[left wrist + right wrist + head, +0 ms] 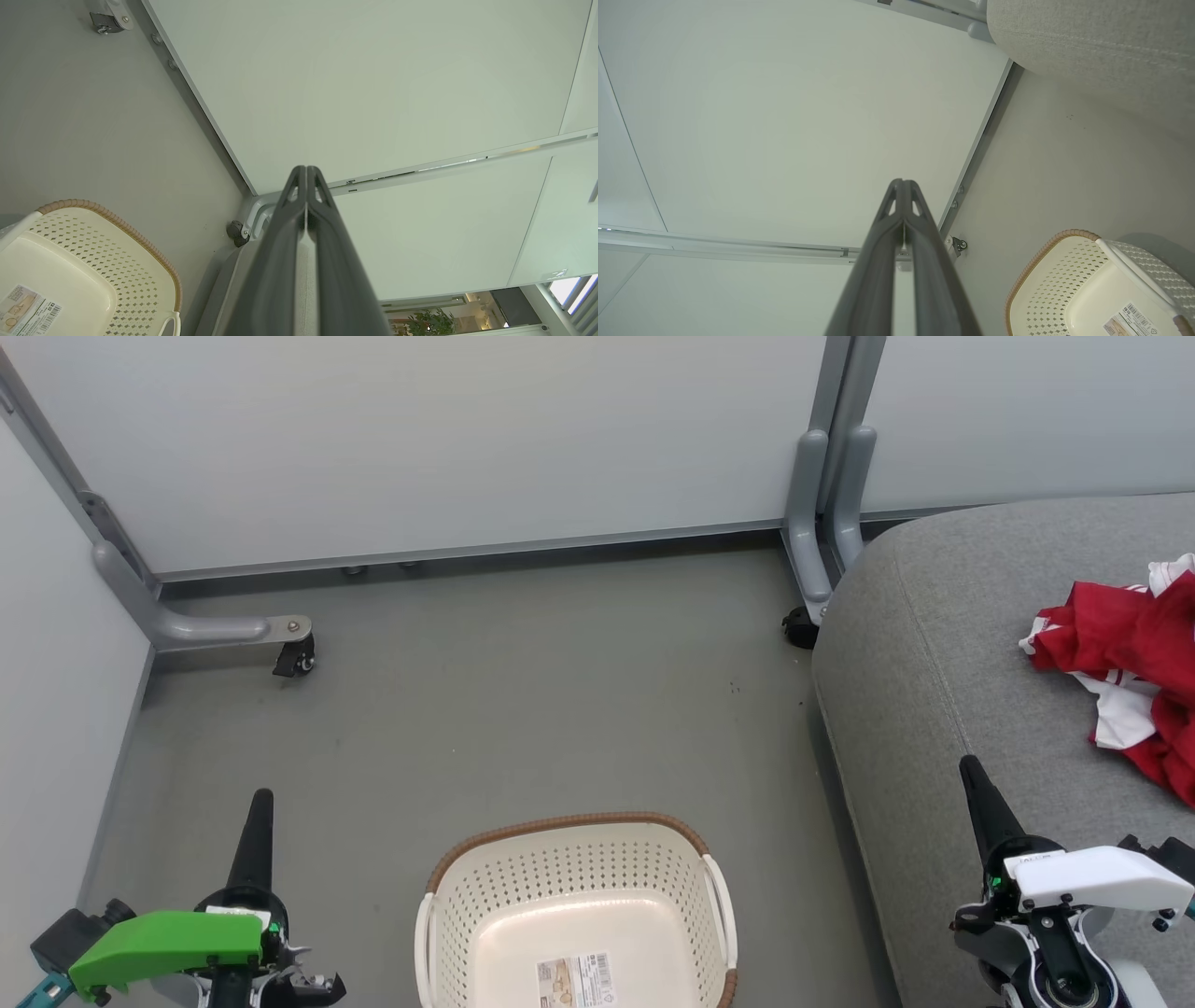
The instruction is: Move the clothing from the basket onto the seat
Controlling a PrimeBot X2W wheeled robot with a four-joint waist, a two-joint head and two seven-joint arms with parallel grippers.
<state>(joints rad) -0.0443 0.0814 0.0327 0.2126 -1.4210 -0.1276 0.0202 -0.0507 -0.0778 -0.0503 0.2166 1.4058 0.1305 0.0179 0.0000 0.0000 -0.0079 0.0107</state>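
Observation:
The red clothing (pixel 1134 658) with white trim lies crumpled on the grey seat (pixel 934 709) at the right. On the floor at bottom centre stands the cream basket (pixel 574 915), bare inside but for a label stuck to its bottom; it also appears as the basket (pixel 84 275) in the left wrist view and the basket (pixel 1097 289) in the right wrist view. My left gripper (pixel 260 807) is shut, left of the basket, holding nothing. My right gripper (pixel 971 773) is shut over the seat's near edge, short of the clothing. Both pairs of fingers (pixel 306 196) (pixel 902 200) press together.
Pale partition panels close off the back and left, standing on grey metal feet with castors (pixel 294 658) (pixel 800 627). Grey floor (pixel 523 700) stretches between the basket and the panels. The seat's side (pixel 1092 42) rises near the basket.

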